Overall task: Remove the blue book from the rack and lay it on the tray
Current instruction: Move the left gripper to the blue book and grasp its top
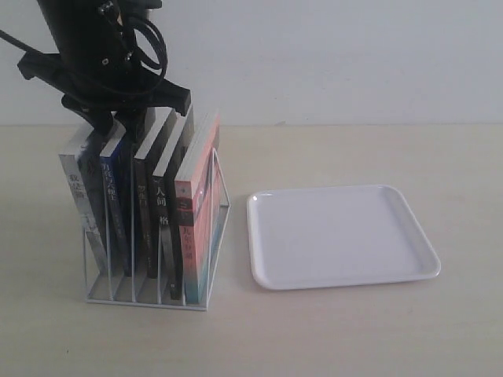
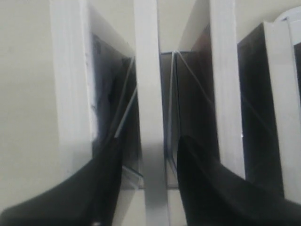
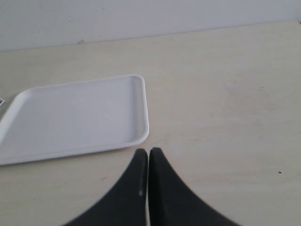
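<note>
Straddles the blue book's (image 1: 114,196) top edge with the left gripper (image 2: 151,141), jaws parted, unclamped. Shows that book upright, second from the rack's (image 1: 149,297) left end. Has the right gripper (image 3: 148,153) pinched together on nothing, by the tray (image 1: 263,236) right of the rack.

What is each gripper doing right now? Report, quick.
Left gripper: open, straddling the top edge of the blue book, not clamped yet.
Right gripper: shut, empty, over the table near the tray.
</note>
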`<move>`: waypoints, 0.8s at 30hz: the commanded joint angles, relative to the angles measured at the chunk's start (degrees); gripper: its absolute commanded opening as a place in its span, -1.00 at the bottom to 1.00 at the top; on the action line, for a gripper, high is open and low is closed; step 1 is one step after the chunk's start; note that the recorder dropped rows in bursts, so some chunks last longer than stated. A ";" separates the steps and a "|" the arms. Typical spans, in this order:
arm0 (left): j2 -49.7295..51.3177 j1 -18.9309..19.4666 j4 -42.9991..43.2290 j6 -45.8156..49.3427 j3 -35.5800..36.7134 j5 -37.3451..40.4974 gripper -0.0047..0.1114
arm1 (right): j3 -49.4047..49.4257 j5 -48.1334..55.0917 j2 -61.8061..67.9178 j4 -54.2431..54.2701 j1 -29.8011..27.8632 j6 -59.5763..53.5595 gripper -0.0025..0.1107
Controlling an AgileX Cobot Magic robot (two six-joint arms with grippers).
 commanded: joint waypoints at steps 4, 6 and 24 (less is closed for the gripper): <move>0.53 0.29 -0.20 0.21 0.17 -0.21 -0.27 | -0.01 -0.46 -0.26 -0.13 0.01 -0.53 -0.96; 1.06 0.29 -0.20 0.21 0.17 -0.85 -0.27 | -0.01 -0.46 -0.26 -0.13 0.01 -0.53 -0.96; 2.80 0.29 1.39 0.45 0.17 -3.78 -0.33 | -0.01 -0.46 -0.26 -0.13 0.01 -0.53 -0.96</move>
